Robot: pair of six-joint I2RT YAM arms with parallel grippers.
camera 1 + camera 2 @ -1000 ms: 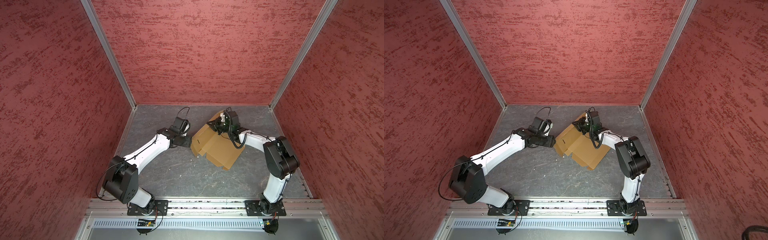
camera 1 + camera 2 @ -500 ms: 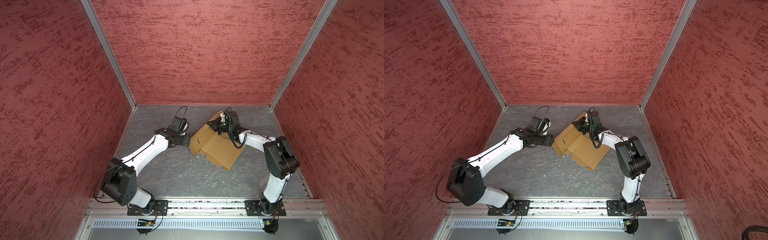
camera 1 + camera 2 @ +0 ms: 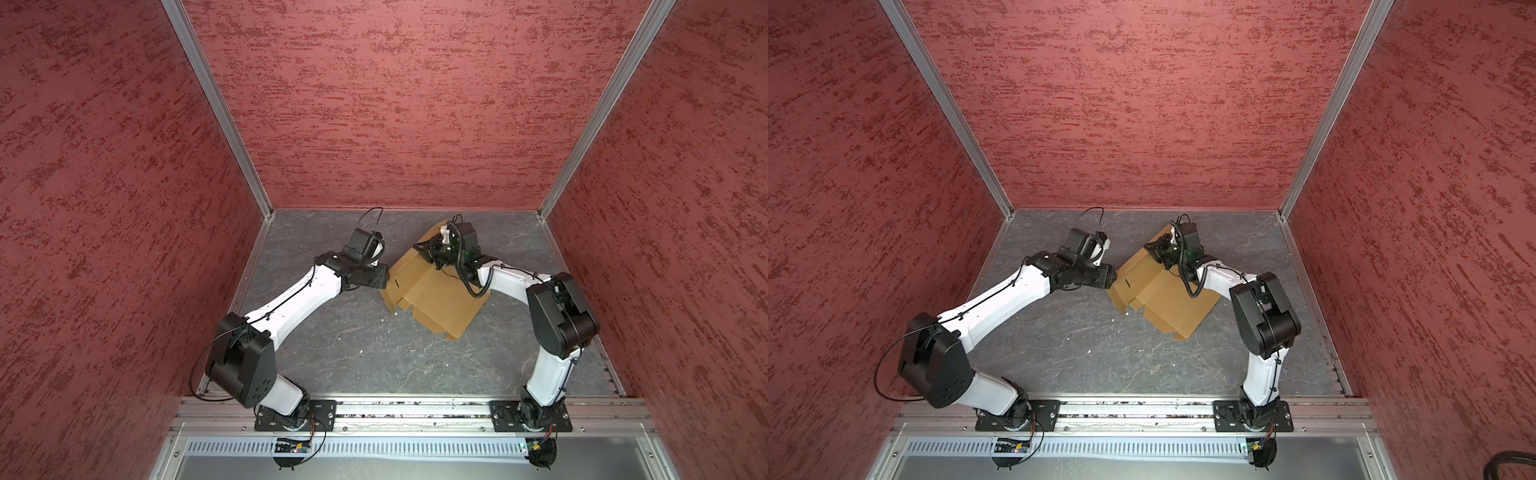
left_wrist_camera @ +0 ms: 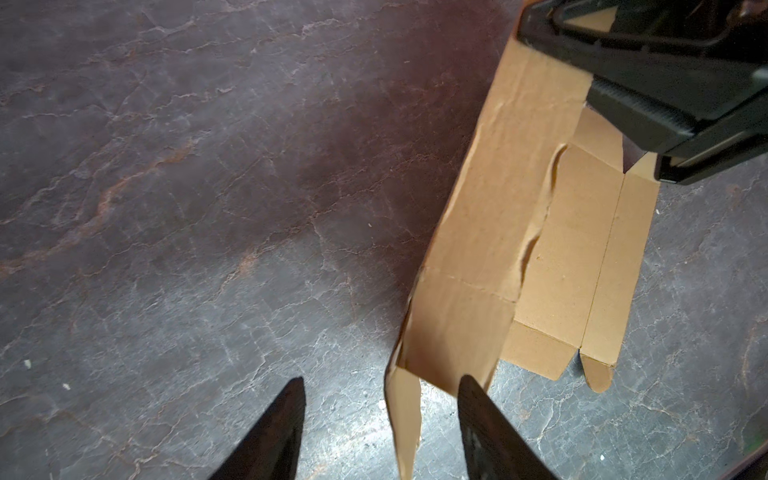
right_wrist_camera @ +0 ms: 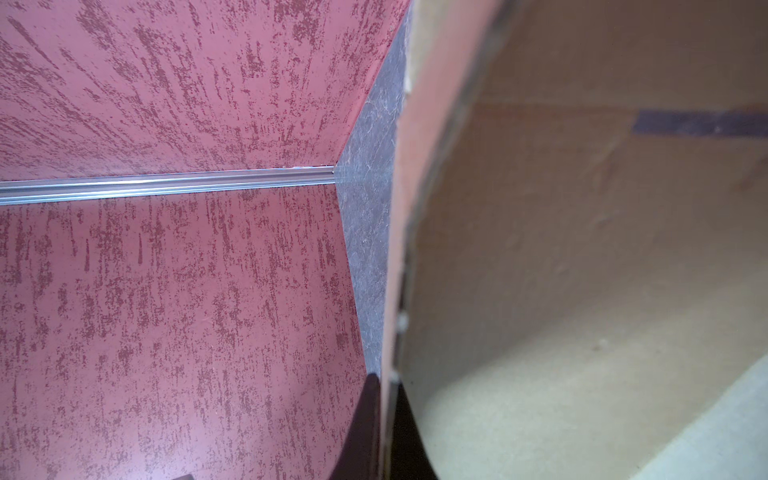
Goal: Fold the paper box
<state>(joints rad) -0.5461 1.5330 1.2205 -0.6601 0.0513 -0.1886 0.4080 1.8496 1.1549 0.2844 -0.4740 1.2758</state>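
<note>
**Desk:** Take me across it, starting from the left.

**Operator:** First is my left hand (image 3: 385,279), stretched low over the grey table (image 3: 353,345). It is released. Its wrist view shows the two dark fingers (image 4: 282,428) spread apart, with a loose corner flap (image 4: 403,415) of the paper box (image 4: 498,208) between them. I cannot tell whether either finger touches the flap.

**Desk:** And where is the box?

**Operator:** The paper box (image 3: 436,299) sits toward the back of the table, right of centre, between my two hands. Its near panels lie flat on the table, and the far side is tilted up.

**Desk:** What about the right?

**Operator:** My right hand (image 3: 424,249) is clenched on that raised far edge. In its wrist view the fingertips (image 5: 365,415) are pinched tight on the cardboard, with the red walls (image 5: 166,291) behind.
</note>
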